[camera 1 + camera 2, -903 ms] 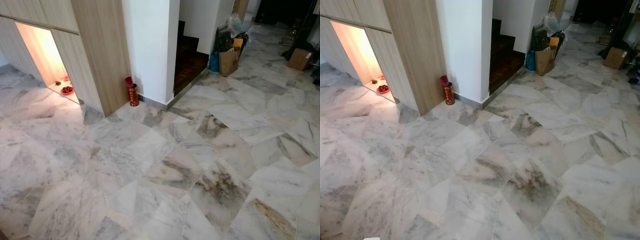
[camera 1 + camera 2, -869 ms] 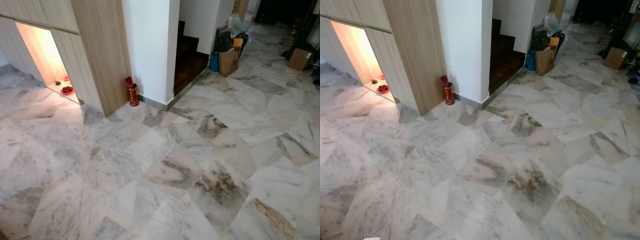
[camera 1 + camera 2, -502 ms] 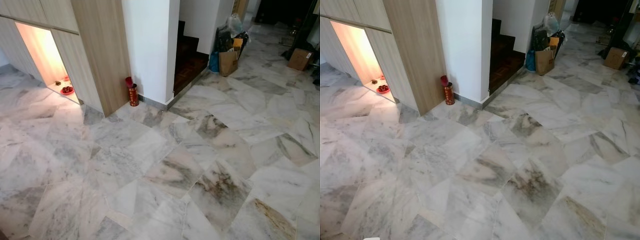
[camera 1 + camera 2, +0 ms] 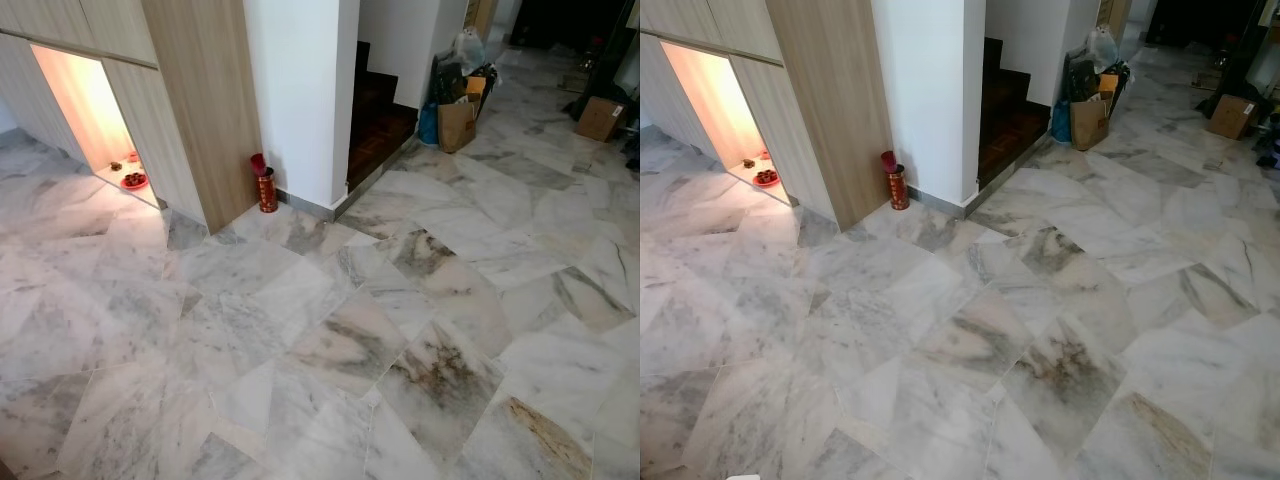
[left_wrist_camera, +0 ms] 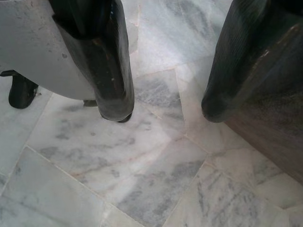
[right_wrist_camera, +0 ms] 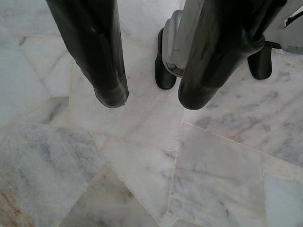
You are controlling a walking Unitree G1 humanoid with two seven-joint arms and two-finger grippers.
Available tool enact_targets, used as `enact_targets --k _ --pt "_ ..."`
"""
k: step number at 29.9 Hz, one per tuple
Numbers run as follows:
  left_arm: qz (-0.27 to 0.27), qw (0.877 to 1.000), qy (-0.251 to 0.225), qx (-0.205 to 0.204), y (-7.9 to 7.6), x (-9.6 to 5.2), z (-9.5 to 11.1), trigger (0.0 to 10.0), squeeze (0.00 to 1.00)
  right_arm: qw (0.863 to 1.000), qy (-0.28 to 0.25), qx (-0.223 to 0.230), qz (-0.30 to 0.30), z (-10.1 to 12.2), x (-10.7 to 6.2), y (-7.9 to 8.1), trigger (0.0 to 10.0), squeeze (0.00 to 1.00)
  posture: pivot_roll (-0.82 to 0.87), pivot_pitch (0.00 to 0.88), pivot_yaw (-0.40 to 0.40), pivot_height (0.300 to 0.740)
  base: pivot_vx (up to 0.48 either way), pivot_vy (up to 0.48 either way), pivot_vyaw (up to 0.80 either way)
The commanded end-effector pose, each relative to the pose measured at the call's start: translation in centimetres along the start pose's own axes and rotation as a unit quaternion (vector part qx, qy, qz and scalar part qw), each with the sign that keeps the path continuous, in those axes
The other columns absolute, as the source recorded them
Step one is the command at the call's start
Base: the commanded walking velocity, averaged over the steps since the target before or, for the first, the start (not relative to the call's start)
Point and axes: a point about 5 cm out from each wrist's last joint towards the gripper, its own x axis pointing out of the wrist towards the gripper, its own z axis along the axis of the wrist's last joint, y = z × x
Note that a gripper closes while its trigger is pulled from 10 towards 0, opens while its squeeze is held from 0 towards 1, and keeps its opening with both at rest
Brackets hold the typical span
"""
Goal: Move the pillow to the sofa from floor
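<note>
- Nowhere on the marble floor (image 4: 330,340) ahead of you can a pillow or a sofa be made out, so you are at the searching stage: the task's thing has to be found before anything can be gripped.
- Under your left arm, the left gripper (image 5: 163,106) hangs pointing down at the tiles, its two black fingers (image 5: 111,71) spread with bare floor between them and nothing held. My guess is it is kept open so it is ready for a bulky, soft pillow.
- Beside it, the right gripper (image 6: 149,97) hangs the same way, fingers parted over a tile joint, empty. One of your black-tipped feet (image 6: 165,71) stands on the floor just past it, which suggests both arms are simply idle at your sides.
- Straight ahead a white pillar (image 4: 300,90) meets a wood-panelled wall (image 4: 195,100), with a small red canister (image 4: 266,188) standing at the foot of the pillar.
- To the left a lit niche (image 4: 85,105) opens at floor level, with a red dish (image 4: 133,181) on its sill.
- Right of the pillar, dark steps (image 4: 380,110) rise, and bags (image 4: 458,95) sit beside them; a cardboard box (image 4: 602,118) lies farther right.
- You will likely need to turn or walk on, probably toward the open floor on the right, to bring the pillow into view.
</note>
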Motion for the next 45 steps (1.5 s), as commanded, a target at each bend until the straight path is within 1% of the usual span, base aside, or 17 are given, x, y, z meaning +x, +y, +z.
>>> enact_targets --k 1,11,12,13,14,16,23,25,28,31,34,36,38,39,42,45 --pt "0.008 0.999 -0.004 -0.037 1.7 -0.1 0.5 10.0 0.00 0.997 -0.044 0.044 0.045 6.0 1.2 2.0 10.0 0.00 0.07 0.051 -0.030 0.740 0.000 0.000 0.00" --pt "0.008 0.999 -0.004 -0.037 1.7 -0.1 0.5 10.0 0.00 0.997 -0.044 0.044 0.045 6.0 1.2 2.0 10.0 0.00 0.07 0.051 -0.030 0.740 0.000 0.000 0.00" --pt "0.010 0.999 0.000 -0.034 1.7 -0.2 0.2 10.0 0.00 0.997 -0.045 0.041 0.045 6.1 1.2 2.0 10.0 0.00 0.07 0.050 -0.027 0.740 0.000 0.000 0.00" --pt "0.017 1.000 0.008 0.012 1.7 -0.2 0.0 10.0 0.00 0.998 -0.043 0.041 0.038 5.8 1.2 1.9 10.0 0.00 0.07 0.043 -0.009 0.740 0.000 0.000 0.00" --pt "0.022 0.999 0.013 0.045 1.7 -0.2 -0.1 10.0 0.00 0.998 -0.040 0.042 0.032 5.6 1.2 1.8 10.0 0.00 0.07 0.043 -0.009 0.740 0.000 0.000 0.00" --pt "0.031 0.996 0.015 0.082 1.8 -0.2 -0.2 10.0 0.00 0.998 -0.037 0.043 0.028 5.3 1.2 1.9 10.0 0.00 0.08 0.046 -0.007 0.740 0.000 0.000 0.00" --pt "0.028 0.996 0.015 0.085 1.7 -0.2 -0.2 10.0 0.00 0.998 -0.035 0.044 0.029 5.1 1.2 2.0 10.0 0.00 0.07 0.054 -0.003 0.740 0.000 0.000 0.00" --pt "0.028 0.996 0.011 0.084 1.6 -0.2 -0.1 10.0 0.00 0.998 -0.035 0.050 0.030 5.2 1.2 1.9 10.0 0.00 0.07 0.053 -0.003 0.740 0.000 0.000 0.00" --pt "0.032 0.996 0.004 0.084 1.5 -0.2 0.1 10.0 0.00 0.998 -0.031 0.048 0.029 5.0 1.1 1.8 10.0 0.00 0.07 0.055 -0.001 0.740 0.000 0.000 0.00" --pt "0.032 0.996 0.003 0.080 1.6 -0.2 0.2 10.0 0.00 0.997 -0.032 0.062 0.028 5.0 1.1 1.9 10.0 0.00 0.07 0.060 0.002 0.740 0.000 0.000 0.00" --pt "0.034 0.996 0.011 0.080 1.7 -0.2 0.0 10.0 0.00 0.998 -0.027 0.033 0.041 4.9 1.1 2.3 10.0 0.00 0.07 0.061 0.005 0.740 0.000 0.000 0.00" --pt "0.034 0.996 0.019 0.078 1.7 -0.2 -0.3 10.0 0.00 0.998 -0.036 0.021 0.048 5.0 1.1 2.5 10.0 0.00 0.07 0.061 0.005 0.740 0.000 0.000 0.00" --pt "0.036 0.996 0.025 0.075 1.7 -0.2 -0.5 10.0 0.00 0.998 -0.039 0.025 0.041 5.0 1.1 2.5 10.0 0.00 0.07 0.061 0.007 0.740 0.000 0.000 0.80" --pt "0.036 0.997 0.026 0.064 1.7 -0.3 -0.6 10.0 0.00 0.998 -0.037 0.030 0.038 5.0 1.1 2.4 10.0 0.00 0.07 0.062 0.007 0.740 0.000 0.000 0.80" --pt "0.036 0.997 0.027 0.062 1.8 -0.3 -0.8 10.0 0.00 0.998 -0.036 0.025 0.047 5.0 1.1 2.5 10.0 0.00 0.07 0.066 0.007 0.740 0.000 0.000 0.80" --pt "0.042 0.997 0.035 0.056 2.4 -0.6 -1.5 10.0 0.00 0.998 -0.031 0.013 0.052 4.7 1.1 2.7 10.0 0.00 0.07 0.068 0.006 0.740 0.000 0.000 0.80"
